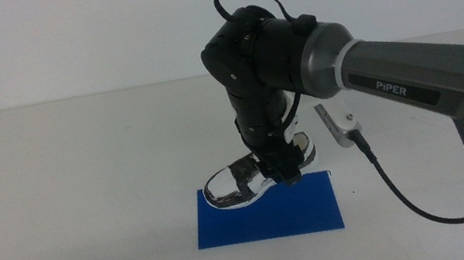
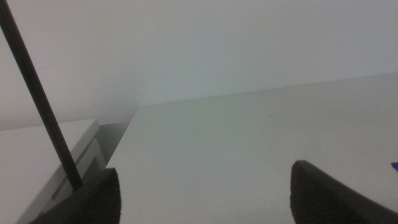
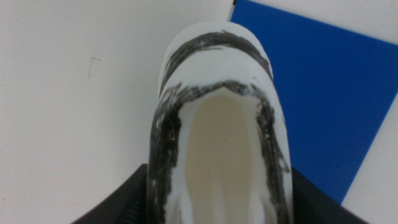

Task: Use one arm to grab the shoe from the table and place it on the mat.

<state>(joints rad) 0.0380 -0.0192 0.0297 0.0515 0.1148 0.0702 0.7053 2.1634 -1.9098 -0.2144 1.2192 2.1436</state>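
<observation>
table [image 1: 79, 174]: plain white top, pale wall behind, nothing else on it but the task items.
mat [image 1: 269, 220]: blue rectangle lying flat near the front-centre of the table; in the right wrist view [image 3: 323, 93] seen just beside the shoe, under and past one side of it.
shoe [image 1: 245, 180]: white sneaker with dark mottling, toe pointing toward the left side of the middle view, heel up toward the gripper; sits over the mat's far edge, toe part over blue. cannot tell whether the sole touches the mat or hangs just above it.
right gripper [image 1: 284, 167]: at the shoe's heel end, wrist pointing down; dark jaws on either side of the shoe's opening in the right wrist view [image 3: 217, 214], closed onto the shoe's sides, cream inside visible between them.
arm [image 1: 394, 84]: comes in from the right, grey forearm, elbow bent down over the mat.
left gripper [image 2: 205, 193]: parked raised at the near-left of the table, jaws wide apart, nothing between them, looking across bare table.
progress: grab done, carry mostly done; shoe at the mat's far edge, not centred.
left to do: likely settle it fully on the blue, let go, pull back.
</observation>
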